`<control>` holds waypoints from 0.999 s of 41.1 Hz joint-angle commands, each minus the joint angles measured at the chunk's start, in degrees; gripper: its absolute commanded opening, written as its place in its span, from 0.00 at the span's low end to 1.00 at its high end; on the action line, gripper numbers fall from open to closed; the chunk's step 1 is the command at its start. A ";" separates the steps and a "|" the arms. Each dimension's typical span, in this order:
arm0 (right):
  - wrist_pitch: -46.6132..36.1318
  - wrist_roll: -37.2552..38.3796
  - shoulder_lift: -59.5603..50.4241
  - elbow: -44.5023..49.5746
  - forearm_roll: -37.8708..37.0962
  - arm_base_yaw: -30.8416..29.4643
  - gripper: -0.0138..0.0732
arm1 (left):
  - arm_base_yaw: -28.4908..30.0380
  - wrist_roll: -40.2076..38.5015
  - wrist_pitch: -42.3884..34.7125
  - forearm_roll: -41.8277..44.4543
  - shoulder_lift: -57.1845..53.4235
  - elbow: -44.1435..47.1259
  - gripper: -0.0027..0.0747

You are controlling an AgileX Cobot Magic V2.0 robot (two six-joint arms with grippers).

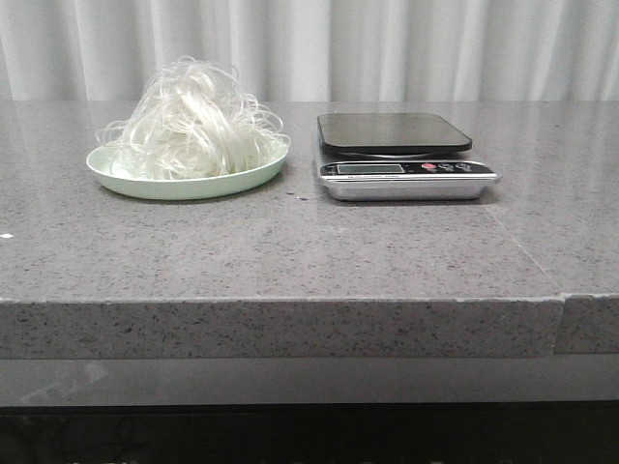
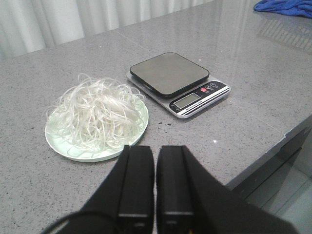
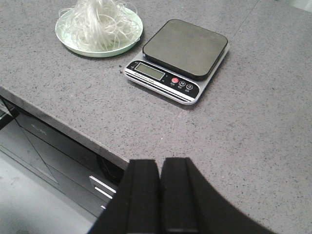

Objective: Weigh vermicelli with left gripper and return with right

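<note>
The vermicelli (image 1: pixel 193 121) is a fluffy mound of thin white strands on a pale green plate (image 1: pixel 184 184) at the left of the table. It also shows in the left wrist view (image 2: pixel 97 112) and the right wrist view (image 3: pixel 100 22). A kitchen scale (image 1: pixel 401 155) with a dark, bare platform stands to the right of the plate; it shows too in the left wrist view (image 2: pixel 175 80) and the right wrist view (image 3: pixel 178 56). My left gripper (image 2: pixel 156 148) is shut and empty, held above the table short of the plate. My right gripper (image 3: pixel 160 162) is shut and empty over the table's front edge.
A blue cloth (image 2: pixel 287 6) lies far off on the table. The grey stone table has a front edge (image 1: pixel 290 304) with a seam at the right (image 1: pixel 563 300). White curtains hang behind. Neither arm shows in the front view.
</note>
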 commanded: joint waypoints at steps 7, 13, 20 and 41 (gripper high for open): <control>-3.33 -0.64 0.49 -1.20 -0.12 -0.28 0.32 | 8.93 0.00 -11.54 2.76 -5.30 6.63 0.22; -3.33 -0.64 0.49 -1.20 -0.12 -0.28 0.32 | 17.38 0.00 -18.44 2.65 -13.29 15.95 0.22; -3.33 -0.64 0.49 -1.20 -0.12 -0.28 0.32 | 25.34 0.00 -24.11 1.87 -23.70 26.88 0.22; -3.27 -0.64 0.49 -1.20 -0.12 -0.28 0.32 | 33.87 0.00 -36.82 1.60 -32.12 42.82 0.22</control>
